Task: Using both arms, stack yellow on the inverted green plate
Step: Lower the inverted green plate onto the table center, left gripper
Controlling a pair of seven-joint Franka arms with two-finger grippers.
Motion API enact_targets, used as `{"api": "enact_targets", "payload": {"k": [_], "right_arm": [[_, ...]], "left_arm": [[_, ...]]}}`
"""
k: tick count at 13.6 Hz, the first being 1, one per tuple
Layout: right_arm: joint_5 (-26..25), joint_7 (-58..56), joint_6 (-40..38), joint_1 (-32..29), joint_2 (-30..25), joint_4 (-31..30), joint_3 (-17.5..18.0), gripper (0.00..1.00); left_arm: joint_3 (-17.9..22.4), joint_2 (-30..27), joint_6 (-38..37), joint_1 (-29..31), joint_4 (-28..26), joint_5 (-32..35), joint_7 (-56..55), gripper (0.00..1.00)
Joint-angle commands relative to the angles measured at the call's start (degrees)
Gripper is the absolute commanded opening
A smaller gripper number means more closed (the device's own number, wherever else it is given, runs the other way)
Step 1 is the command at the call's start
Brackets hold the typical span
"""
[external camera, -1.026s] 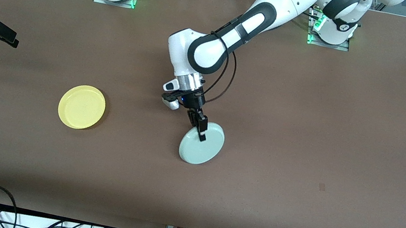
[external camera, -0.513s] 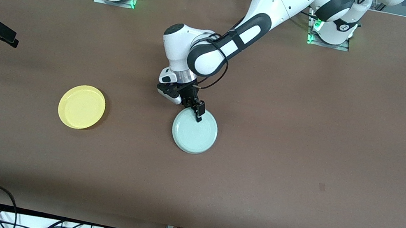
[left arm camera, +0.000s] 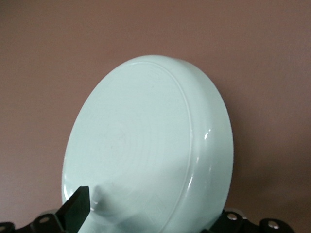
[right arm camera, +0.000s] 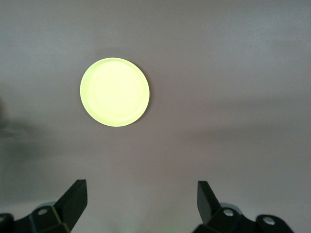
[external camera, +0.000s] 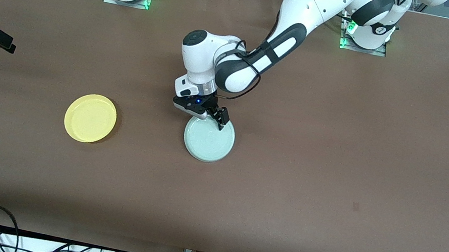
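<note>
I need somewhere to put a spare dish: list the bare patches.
Bare brown table runs from the round pale mint-green plate, under the left gripper, toward the left arm's end, and between it and the round bright yellow plate. Right gripper waits, open.

White arms w/ dark grey joints, black grippers, green base lights

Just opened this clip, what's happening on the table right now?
The left claw is open at the green plate's rim, near the middle of the table, with the ringed underside facing up. Whether the plate rests on the brown table cannot be told. The yellow plate lies rim up toward the right arm's end, untouched. The right claw is open, waiting high above the table with the yellow plate in its view. Nothing is stacked yet.
</note>
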Motion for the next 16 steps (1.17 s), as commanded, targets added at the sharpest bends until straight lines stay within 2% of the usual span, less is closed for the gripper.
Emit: {"api": "enact_targets", "payload": {"k": [1, 5, 11, 12, 16], "right_arm": [[0.11, -0.43, 0.87, -0.44, 1.29, 0.31, 0.37, 1.00], [0.11, -0.43, 0.70, -0.09, 1.20, 0.49, 0.55, 1.00], [-0.07, -0.52, 0.17, 0.00, 1.29, 0.49, 0.55, 1.00], [-0.15, -0.52, 0.25, -0.09, 1.29, 0.49, 0.55, 1.00], [-0.07, -0.52, 0.17, 0.00, 1.29, 0.40, 0.55, 1.00]], "left_arm": [[-0.62, -3.51, 9.77, 4.54, -7.44, -5.62, -1.68, 1.00], [-1.59, -7.56, 15.60, 8.59, -15.46, -8.54, -1.50, 1.00], [-1.68, -8.79, 15.53, 9.56, -14.94, -9.07, -0.63, 1.00], [-1.68, -9.40, 14.65, 9.48, -15.03, -8.20, -0.01, 1.00], [-1.24, -12.04, 3.06, 9.83, -14.59, -6.97, 12.54, 1.00]]}}
